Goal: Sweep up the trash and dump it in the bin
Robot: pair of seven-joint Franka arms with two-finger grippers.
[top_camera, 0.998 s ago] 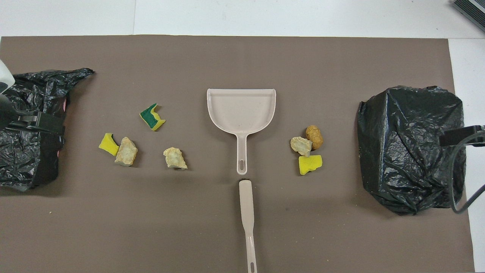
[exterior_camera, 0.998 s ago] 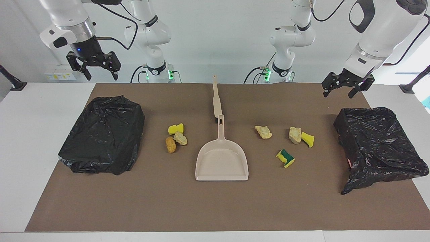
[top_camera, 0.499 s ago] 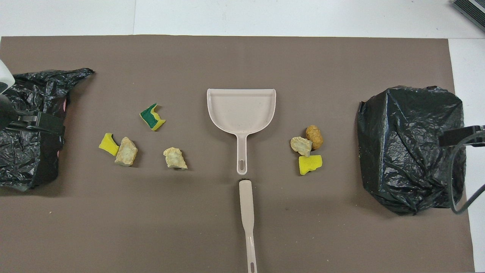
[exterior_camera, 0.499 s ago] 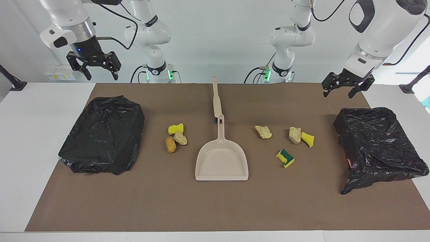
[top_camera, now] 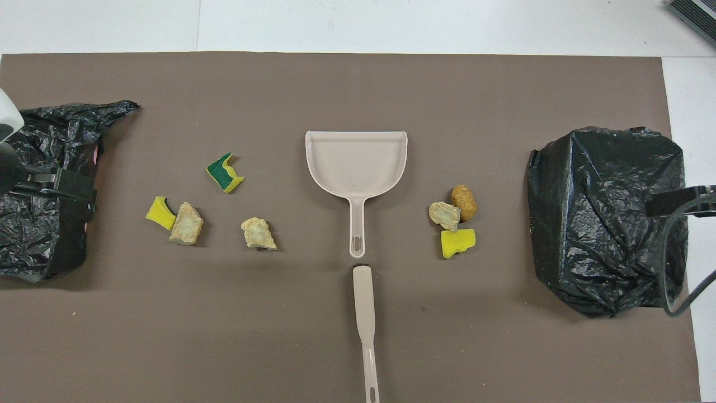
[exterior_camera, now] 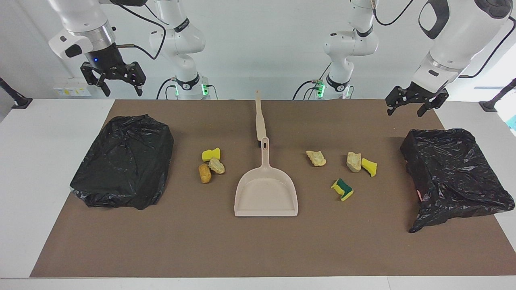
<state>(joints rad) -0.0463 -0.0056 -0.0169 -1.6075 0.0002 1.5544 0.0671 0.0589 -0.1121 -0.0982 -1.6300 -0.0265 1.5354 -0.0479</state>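
Overhead view: brush [top_camera: 364, 319] and dustpan [top_camera: 356, 168] lie end to end mid-desk, well apart from my left hand [exterior_camera: 412, 105] and right hand [exterior_camera: 113, 79], both spread, empty; trash [exterior_camera: 211, 165] scattered beside the pan.

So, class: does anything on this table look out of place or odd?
Seven trash scraps lie loose on the mat, three toward the right arm's end, four toward the left's. The dustpan is empty. Nothing looks damaged.
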